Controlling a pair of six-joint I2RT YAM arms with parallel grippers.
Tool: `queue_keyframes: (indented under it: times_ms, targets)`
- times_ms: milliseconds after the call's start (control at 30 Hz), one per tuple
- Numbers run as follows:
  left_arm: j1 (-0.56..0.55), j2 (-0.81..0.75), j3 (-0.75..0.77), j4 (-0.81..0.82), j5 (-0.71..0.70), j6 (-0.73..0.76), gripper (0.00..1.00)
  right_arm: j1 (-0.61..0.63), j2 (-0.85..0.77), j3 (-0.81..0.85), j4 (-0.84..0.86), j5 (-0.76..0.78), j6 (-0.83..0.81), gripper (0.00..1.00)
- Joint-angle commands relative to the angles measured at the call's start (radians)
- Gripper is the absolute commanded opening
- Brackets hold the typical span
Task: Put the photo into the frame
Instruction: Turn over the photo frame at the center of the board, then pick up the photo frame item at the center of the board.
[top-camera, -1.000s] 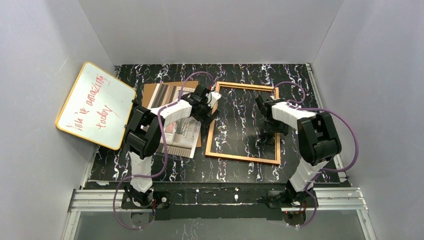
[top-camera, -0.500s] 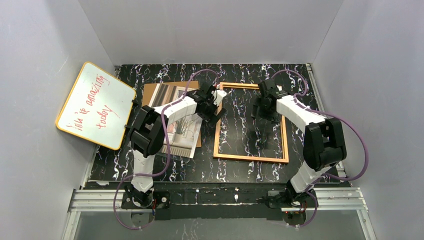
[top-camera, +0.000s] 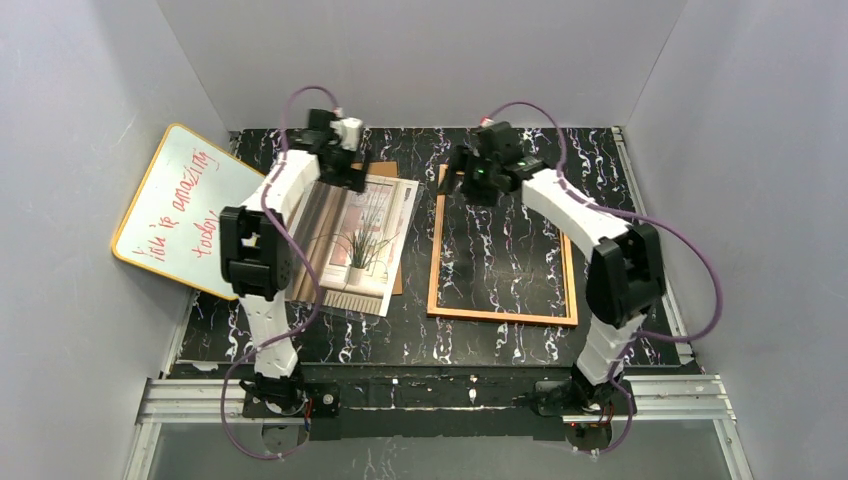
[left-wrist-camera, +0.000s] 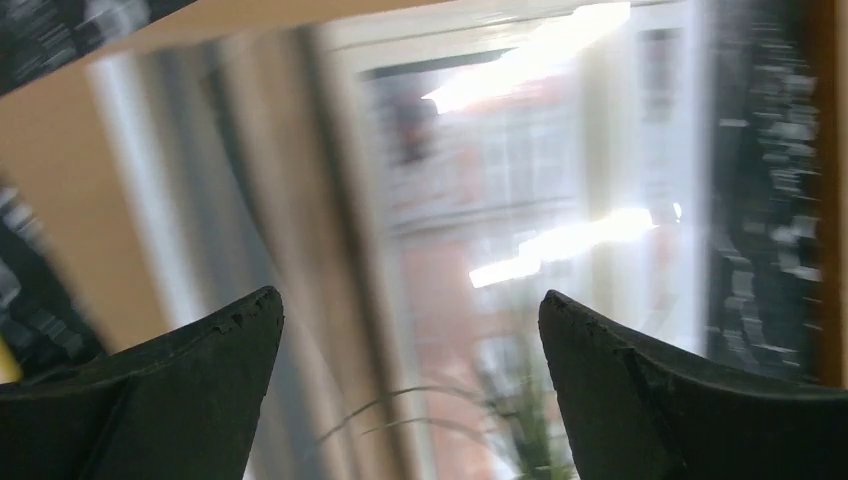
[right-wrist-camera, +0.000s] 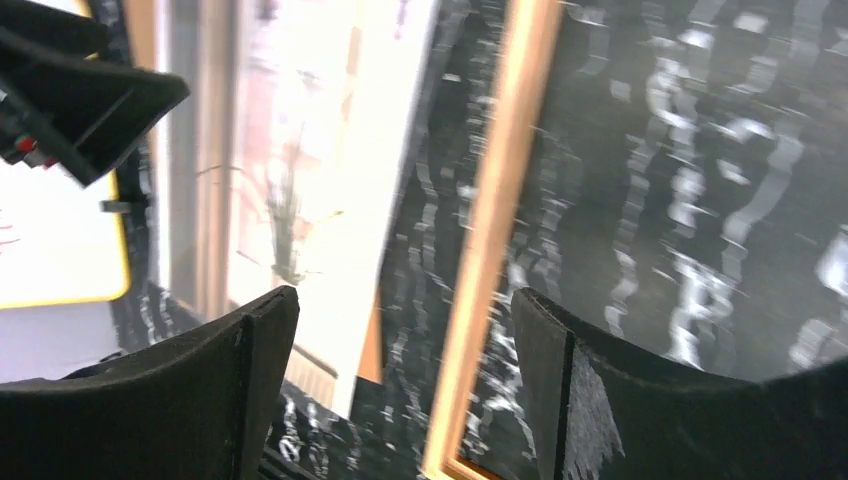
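The photo is lying (plant side up) left of centre in the top view, just beside the frame, which is resting at centre right. The left gripper and right gripper are hovering over their upper ends, both spread wide and holding nothing.

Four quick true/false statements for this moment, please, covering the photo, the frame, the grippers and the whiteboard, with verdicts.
1. The photo sits inside the frame. False: it lies outside the frame, to its left.
2. The left gripper and right gripper are both open and hold nothing. True.
3. The frame lies flat, with the table showing through it. True.
4. The whiteboard lies flat between the photo and the frame. False: it leans at the left wall.
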Motion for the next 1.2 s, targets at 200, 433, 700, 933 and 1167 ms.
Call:
queue_keyframes:
  times_ms: [200,433,700,933,1167]
  targets:
    - [0.177,-0.138,-0.255,0.005,-0.173,0.087,0.98,0.146,0.395,0.332,0.066,-0.106,0.091,0.83]
    - [0.177,-0.138,-0.370,0.064,-0.210,0.100,0.92,0.151,0.491,0.366,0.072,-0.098,0.118,0.80]
    - [0.176,-0.123,-0.421,0.076,-0.194,0.109,0.87,0.150,0.535,0.335,0.103,-0.090,0.132,0.77]
    - [0.164,-0.112,-0.447,0.079,-0.185,0.146,0.84,0.143,0.570,0.334,0.165,-0.165,0.200,0.73]
    - [0.146,-0.102,-0.454,0.079,-0.188,0.161,0.84,0.123,0.495,0.263,0.303,-0.213,0.255,0.70]
